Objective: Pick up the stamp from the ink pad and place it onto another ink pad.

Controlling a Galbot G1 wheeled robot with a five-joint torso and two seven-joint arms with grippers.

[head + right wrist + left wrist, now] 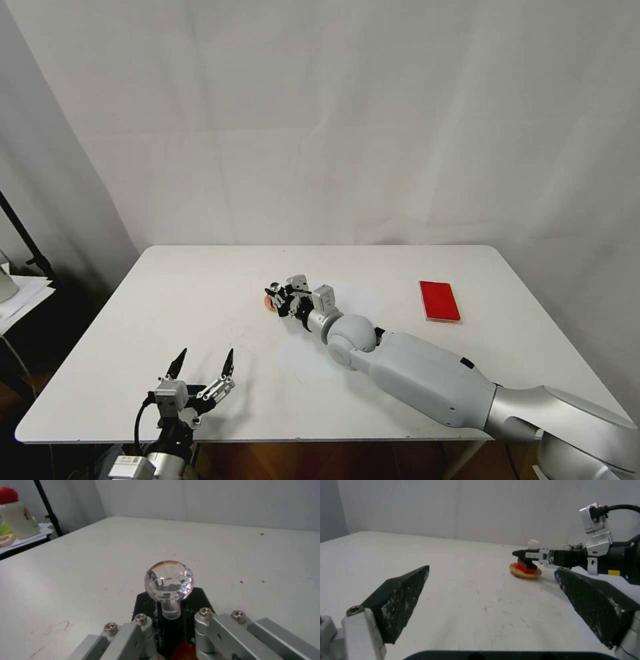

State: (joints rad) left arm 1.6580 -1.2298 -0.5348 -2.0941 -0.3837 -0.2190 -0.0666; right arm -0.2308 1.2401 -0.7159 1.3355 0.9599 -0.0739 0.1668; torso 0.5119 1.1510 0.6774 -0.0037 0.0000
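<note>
Head overview; wrist close-ups sharing round pad (525, 571).

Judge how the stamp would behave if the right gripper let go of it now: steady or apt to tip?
The stamp looks top-heavy: a faceted knob on a thin neck, so probably tippy. Its glassy knob seems slippery and hard. It sits on the small round pad, a narrow base, with the right gripper closed around it; release gently.

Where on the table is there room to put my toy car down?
Bare table lies left of the round pad, and between the right gripper and the red pad. Crowded: at the round pad, where that gripper holds the stamp.
</note>
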